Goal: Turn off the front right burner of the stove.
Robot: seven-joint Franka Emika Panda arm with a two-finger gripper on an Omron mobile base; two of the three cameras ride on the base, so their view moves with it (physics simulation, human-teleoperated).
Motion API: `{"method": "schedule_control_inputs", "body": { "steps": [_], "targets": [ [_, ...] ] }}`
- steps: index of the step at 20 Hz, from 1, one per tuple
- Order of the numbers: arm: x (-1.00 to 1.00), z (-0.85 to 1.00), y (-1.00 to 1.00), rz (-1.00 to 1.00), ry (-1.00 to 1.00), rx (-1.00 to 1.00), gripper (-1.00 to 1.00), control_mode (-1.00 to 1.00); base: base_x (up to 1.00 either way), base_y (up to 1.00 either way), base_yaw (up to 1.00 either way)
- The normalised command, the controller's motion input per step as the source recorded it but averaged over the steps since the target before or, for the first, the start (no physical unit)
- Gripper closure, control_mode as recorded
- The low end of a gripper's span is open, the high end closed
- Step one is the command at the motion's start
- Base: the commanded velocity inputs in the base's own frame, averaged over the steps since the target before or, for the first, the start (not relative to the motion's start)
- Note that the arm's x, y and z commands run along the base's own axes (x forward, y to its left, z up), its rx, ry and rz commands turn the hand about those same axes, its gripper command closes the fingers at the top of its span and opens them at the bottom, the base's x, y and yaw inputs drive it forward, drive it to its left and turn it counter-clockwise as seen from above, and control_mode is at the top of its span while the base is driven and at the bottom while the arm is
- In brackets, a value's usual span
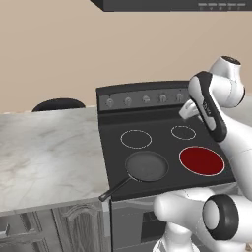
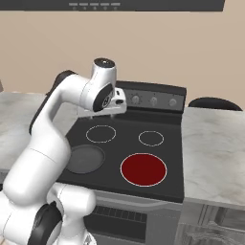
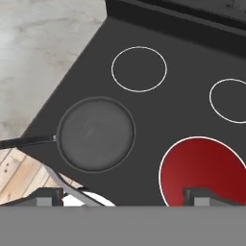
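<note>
Currently the front right burner (image 1: 202, 160) (image 2: 143, 169) (image 3: 204, 172) glows as a solid red disc at the near right of the stove (image 1: 147, 125) (image 2: 172, 139) (image 3: 182, 53), beside a dark frying pan (image 1: 146, 166) (image 2: 84, 159) (image 3: 96, 133) sitting on the front left zone with its handle reaching over the stove's edge. Above the cooktop, near the upright panel of grey knobs (image 1: 146, 99) (image 2: 154, 101), hangs the end effector (image 3: 125, 197), touching nothing, its two fingertips (image 3: 199, 196) spread wide apart and released. Marble counter (image 1: 49, 152) (image 2: 215, 143) (image 3: 43, 48) flanks the stove on both sides.
</note>
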Motion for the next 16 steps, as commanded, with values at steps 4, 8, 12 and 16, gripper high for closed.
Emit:
{"method": "schedule_control_inputs", "body": {
  "steps": [4, 8, 12, 16],
  "targets": [
    [0.00, 0.00, -0.37, 0.04, -0.16, 0.00, -1.00, -1.00, 0.00, 0.00, 0.00],
    [0.06, 0.00, -0.31, 0.00, -0.20, 0.00, -1.00, -1.00, 0.00, 0.00, 0.00],
    [0.14, 0.00, -0.12, -0.02, -0.24, 0.02, -1.00, -1.00, 0.00, 0.00, 0.00],
    [0.28, 0.00, 0.00, -0.08, -0.19, 0.04, -1.00, -1.00, 0.00, 0.00, 0.00]
  ]
}}
